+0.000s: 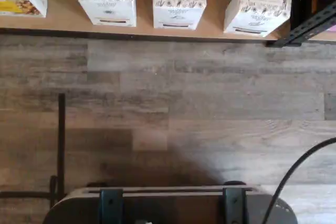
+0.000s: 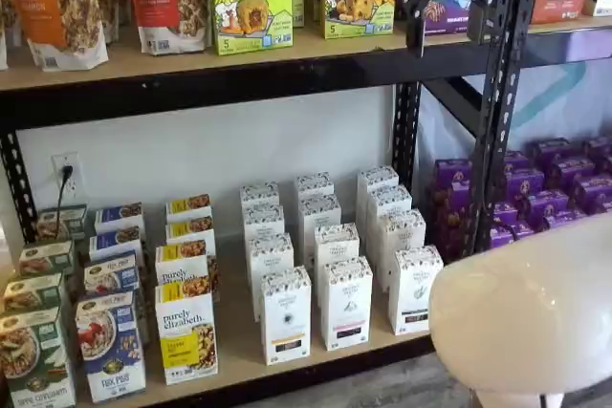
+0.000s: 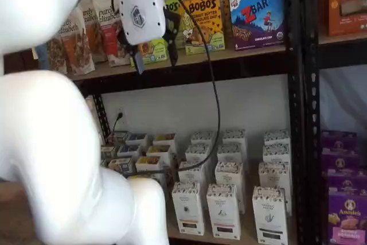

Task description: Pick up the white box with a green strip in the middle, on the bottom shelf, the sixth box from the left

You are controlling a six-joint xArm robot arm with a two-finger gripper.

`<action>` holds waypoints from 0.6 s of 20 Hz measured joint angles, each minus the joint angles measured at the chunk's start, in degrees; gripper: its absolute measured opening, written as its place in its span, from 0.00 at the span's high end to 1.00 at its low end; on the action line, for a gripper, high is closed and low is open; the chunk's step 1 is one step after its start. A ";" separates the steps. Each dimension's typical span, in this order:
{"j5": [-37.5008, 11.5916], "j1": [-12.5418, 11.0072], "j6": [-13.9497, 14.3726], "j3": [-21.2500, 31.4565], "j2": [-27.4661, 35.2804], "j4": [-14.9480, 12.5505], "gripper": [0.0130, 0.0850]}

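Stock on the bottom shelf (image 2: 234, 370) stood in front-facing columns, each running front to back, apparently so that the front carton of each could be reached from the aisle. From the left came cereal boxes (image 2: 110, 346), then a yellow-and-white "purely elizabeth" box (image 2: 186, 336), then three columns of slim white cartons. The white box (image 2: 414, 289) headed the rightmost white column, at the board's front edge just beside a black perforated upright (image 2: 492, 140), with purple boxes (image 2: 555, 188) beyond it. The wrist view showed the same box (image 1: 257, 10) nearest the shelf's black bracing.

The gripper (image 3: 155, 50) hung level with the upper shelf, probably kept there to stay clear of the goods before an approach. Its black fingers (image 3: 137, 58) were parted and empty, with a gap showing between them. The white box (image 3: 269, 215) stood well below them and off to the right, untouched.
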 joint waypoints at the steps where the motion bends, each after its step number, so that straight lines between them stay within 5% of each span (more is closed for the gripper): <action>1: -0.66 0.14 0.10 0.55 -0.18 -0.45 0.00; 12: -14.49 -4.19 -3.09 13.33 -1.96 -0.11 0.00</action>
